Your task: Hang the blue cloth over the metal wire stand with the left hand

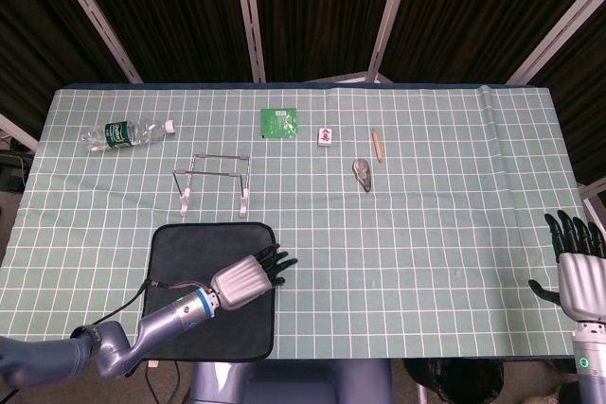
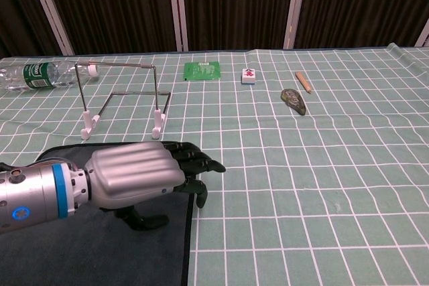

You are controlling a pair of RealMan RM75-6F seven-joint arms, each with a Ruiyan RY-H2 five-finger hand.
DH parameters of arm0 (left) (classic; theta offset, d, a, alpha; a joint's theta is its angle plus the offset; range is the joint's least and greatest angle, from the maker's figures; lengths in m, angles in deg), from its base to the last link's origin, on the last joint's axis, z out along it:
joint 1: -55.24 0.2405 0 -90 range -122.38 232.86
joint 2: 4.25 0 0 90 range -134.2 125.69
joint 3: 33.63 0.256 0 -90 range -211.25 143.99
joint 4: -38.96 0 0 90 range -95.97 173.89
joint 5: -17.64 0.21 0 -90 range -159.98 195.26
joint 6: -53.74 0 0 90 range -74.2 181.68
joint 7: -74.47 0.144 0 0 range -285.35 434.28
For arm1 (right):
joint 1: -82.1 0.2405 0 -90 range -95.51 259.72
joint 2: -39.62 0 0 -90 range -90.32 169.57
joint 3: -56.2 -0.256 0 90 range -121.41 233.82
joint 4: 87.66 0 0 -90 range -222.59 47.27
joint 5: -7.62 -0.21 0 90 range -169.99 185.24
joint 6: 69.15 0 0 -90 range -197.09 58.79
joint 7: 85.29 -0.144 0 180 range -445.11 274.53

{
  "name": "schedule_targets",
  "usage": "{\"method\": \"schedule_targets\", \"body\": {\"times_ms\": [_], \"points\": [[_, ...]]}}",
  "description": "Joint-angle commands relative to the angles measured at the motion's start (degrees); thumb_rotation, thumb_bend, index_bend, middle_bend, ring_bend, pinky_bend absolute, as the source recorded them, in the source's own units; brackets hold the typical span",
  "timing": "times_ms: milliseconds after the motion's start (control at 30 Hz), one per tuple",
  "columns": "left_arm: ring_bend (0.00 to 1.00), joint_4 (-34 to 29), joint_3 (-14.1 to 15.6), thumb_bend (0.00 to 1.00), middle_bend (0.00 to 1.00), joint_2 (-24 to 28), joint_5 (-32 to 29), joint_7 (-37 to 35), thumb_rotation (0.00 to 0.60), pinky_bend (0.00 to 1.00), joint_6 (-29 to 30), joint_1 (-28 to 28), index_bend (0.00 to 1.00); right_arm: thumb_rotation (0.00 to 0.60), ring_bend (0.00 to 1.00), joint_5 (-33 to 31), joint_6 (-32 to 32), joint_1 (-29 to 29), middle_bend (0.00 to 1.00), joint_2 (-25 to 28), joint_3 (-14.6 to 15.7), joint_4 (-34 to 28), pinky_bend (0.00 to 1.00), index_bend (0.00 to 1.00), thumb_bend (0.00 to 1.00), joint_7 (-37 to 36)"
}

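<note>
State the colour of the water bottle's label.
Green, with white print; the water bottle's label shows best in the chest view.
</note>
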Motion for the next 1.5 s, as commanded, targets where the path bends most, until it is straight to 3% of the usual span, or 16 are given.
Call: {"method": "schedule_targets", "body": {"times_ms": [33, 533, 700, 1033, 1500], "points": [[0.0, -0.08, 0.14, 0.45, 0.0, -0.29, -0.56, 0.6, 0.6, 0.0, -0.3, -0.25, 0.33, 0.6, 0.0, -0.06, 0.0, -0.02, 0.0, 0.09, -0.03, -0.07, 0.0, 0.0, 0.0, -0.13], [0.0, 1.26, 1.12, 0.45, 0.0, -2.26, -3.19, 1.95, 0.6, 0.0, -0.94, -1.49, 0.39, 0.6, 0.0, -0.17, -0.34, 0.09, 0.0, 0.33, 0.1, -0.07, 0.0, 0.0, 0.0, -0.52], [0.0, 1.05, 1.09, 0.45, 0.0, -2.19, -3.86, 1.92, 0.6, 0.0, -0.35, -1.63, 0.45, 0.6, 0.0, -0.17, -0.25, 0.06, 0.0, 0.38, 0.08, -0.03, 0.0, 0.0, 0.0, -0.76], [0.0, 0.84, 1.46, 0.45, 0.0, -2.01, -4.3, 2.41, 0.6, 0.0, 1.15, -1.83, 0.46, 0.6, 0.0, 0.01, -0.17, 0.01, 0.0, 0.64, 0.15, -0.15, 0.0, 0.0, 0.0, -1.27], [0.0, -0.79, 2.03, 0.45, 0.0, -0.59, -5.54, 3.61, 0.6, 0.0, 1.62, -1.99, 0.55, 0.6, 0.0, 0.3, 0.06, -0.09, 0.0, 0.88, 0.27, -0.5, 0.0, 0.0, 0.0, -1.55]]}}
